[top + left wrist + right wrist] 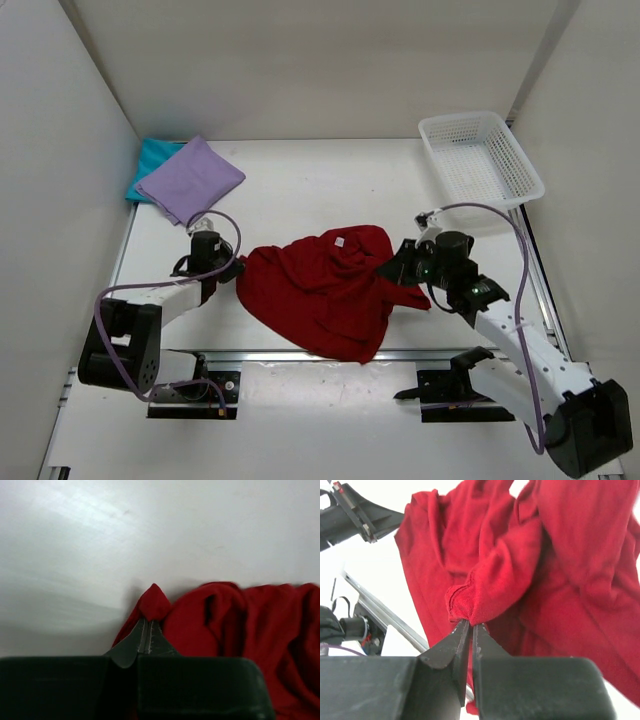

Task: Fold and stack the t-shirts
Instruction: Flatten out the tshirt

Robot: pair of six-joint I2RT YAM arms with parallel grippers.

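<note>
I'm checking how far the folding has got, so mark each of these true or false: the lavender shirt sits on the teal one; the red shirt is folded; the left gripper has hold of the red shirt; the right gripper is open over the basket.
1. The lavender t-shirt lies folded on top of the teal t-shirt. True.
2. The dark red t-shirt is neatly folded. False: it lies crumpled and loosely spread.
3. The left gripper is shut on a pinch of the dark red t-shirt. True.
4. The right gripper hangs open over the basket. False: it is shut on a bunched fold of the dark red t-shirt, and the basket stands apart at the far right.
</note>
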